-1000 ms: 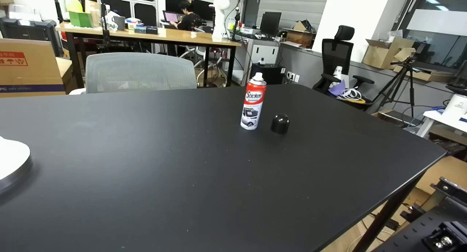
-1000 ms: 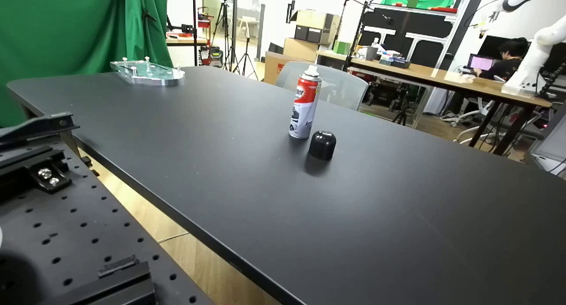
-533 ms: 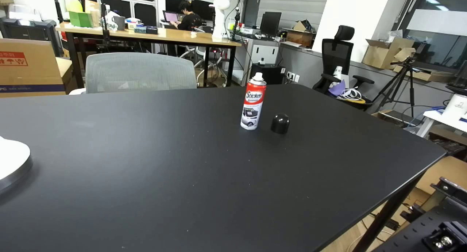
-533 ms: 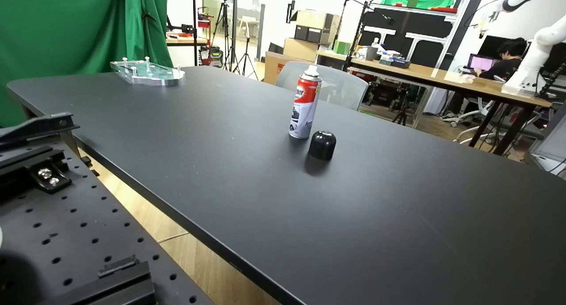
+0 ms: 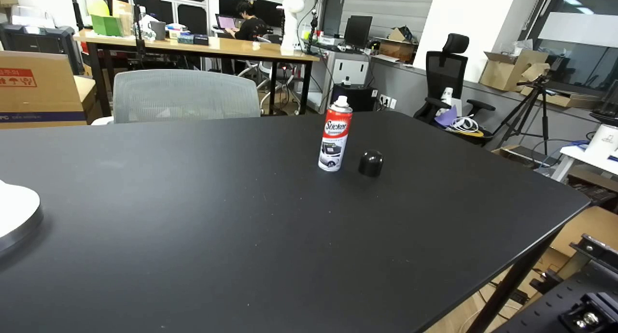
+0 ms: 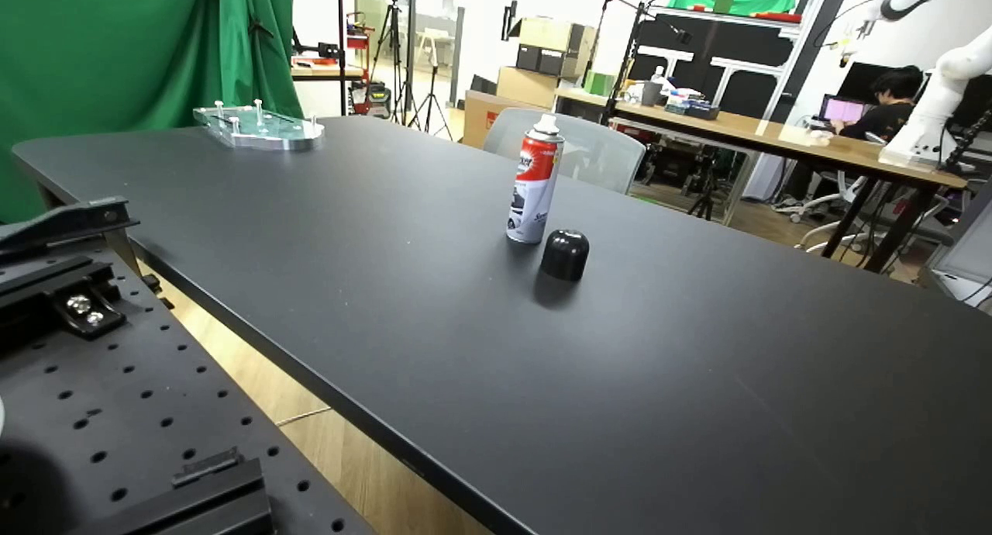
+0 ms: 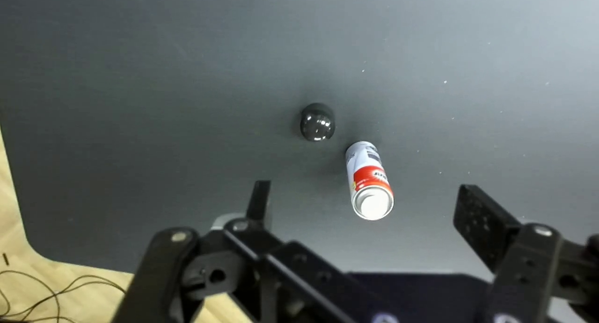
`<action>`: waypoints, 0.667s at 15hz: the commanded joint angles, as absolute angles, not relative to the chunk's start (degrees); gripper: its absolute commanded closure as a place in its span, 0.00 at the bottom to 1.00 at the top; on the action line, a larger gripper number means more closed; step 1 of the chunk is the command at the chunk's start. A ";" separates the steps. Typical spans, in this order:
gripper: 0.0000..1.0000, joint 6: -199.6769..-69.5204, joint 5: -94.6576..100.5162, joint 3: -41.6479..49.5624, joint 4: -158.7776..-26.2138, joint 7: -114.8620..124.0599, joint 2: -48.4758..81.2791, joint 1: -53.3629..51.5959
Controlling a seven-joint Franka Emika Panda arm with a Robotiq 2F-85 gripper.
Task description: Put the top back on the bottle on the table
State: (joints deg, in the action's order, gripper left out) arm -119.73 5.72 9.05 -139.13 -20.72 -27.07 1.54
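The top, a shiny black domed cap (image 5: 371, 164), stands on the black table (image 5: 193, 227) beside the bottle and apart from it. The bottle (image 5: 334, 140) is upright, white with a red label and a white nozzle. In an exterior view, the top (image 6: 565, 256) and the bottle (image 6: 532, 190) also stand side by side. In the wrist view, my gripper (image 7: 365, 185) is wide open and empty, above the table. The bottle (image 7: 369, 175) shows between the fingers, below them, and the top (image 7: 317, 122) lies beyond the fingertips. The gripper is outside both exterior views.
A clear plate with several posts (image 6: 263, 128) lies at the table's far end. A grey chair (image 5: 186, 96) stands against the table's edge. A black perforated platform (image 6: 139, 395) adjoins the near side. A table corner and floor cables (image 7: 56, 295) show in the wrist view.
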 commanded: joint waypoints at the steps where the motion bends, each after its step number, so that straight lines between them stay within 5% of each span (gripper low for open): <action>1: 0.00 -128.94 6.27 8.88 -138.63 -22.38 -19.88 1.14; 10: 0.00 -146.06 6.56 7.87 -141.57 -20.45 -7.83 3.07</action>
